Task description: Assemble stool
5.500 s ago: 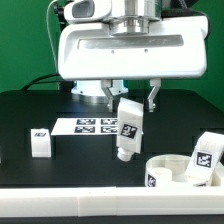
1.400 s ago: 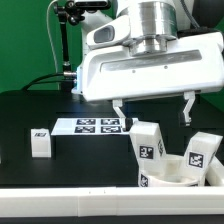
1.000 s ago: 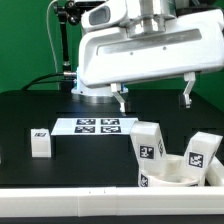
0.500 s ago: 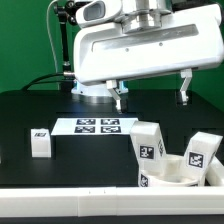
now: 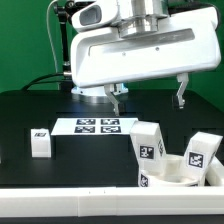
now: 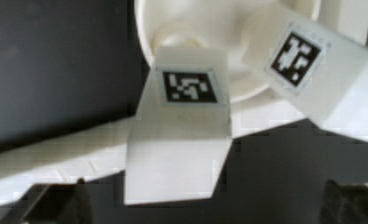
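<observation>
The round white seat (image 5: 176,174) lies at the front of the exterior view's right. Two tagged white legs stand in it, one (image 5: 148,148) on its left side and one (image 5: 203,152) on its right. The third leg (image 5: 40,141) lies alone on the black table at the exterior view's left. My gripper (image 5: 148,101) hangs open and empty well above the seat, touching nothing. In the wrist view the seat (image 6: 177,48) and both legs (image 6: 191,120) (image 6: 316,68) lie below my open gripper (image 6: 199,214), with dark fingertips (image 6: 46,204) at the frame's corners.
The marker board (image 5: 98,126) lies flat behind the seat, towards the middle of the table. A long white bar (image 5: 70,206) runs along the table's front edge and also shows in the wrist view (image 6: 56,160). A black stand with cables (image 5: 66,40) rises at the back.
Earlier my gripper held a leg tilted above the table. That leg now stands in the seat, and over the last second my open gripper has drifted left.
</observation>
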Available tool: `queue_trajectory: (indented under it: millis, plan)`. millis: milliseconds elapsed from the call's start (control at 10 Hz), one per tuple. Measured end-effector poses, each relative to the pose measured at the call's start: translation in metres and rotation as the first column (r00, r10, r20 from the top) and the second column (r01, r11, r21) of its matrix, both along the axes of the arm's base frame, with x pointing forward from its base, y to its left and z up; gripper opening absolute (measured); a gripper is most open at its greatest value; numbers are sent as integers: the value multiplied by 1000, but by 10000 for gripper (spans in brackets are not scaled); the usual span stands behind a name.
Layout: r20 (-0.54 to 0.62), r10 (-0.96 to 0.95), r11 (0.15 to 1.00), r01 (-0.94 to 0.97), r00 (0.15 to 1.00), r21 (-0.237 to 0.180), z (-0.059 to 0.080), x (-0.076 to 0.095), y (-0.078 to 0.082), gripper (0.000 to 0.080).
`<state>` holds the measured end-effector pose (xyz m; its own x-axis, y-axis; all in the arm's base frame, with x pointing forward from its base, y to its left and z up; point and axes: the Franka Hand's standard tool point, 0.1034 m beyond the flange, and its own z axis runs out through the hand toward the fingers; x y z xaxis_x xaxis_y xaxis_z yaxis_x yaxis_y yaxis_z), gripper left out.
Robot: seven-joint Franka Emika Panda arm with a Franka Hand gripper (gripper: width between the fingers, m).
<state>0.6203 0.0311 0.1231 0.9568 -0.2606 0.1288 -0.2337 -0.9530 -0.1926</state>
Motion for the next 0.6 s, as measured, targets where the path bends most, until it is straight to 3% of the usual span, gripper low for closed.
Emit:
queue_trajectory:
  millis: [400,600]
  plan:
    - [-226,50,995,-28,973,98,-1,0,3,649]
    - [-203,61,995,-43,977,90,-2,3,3,649]
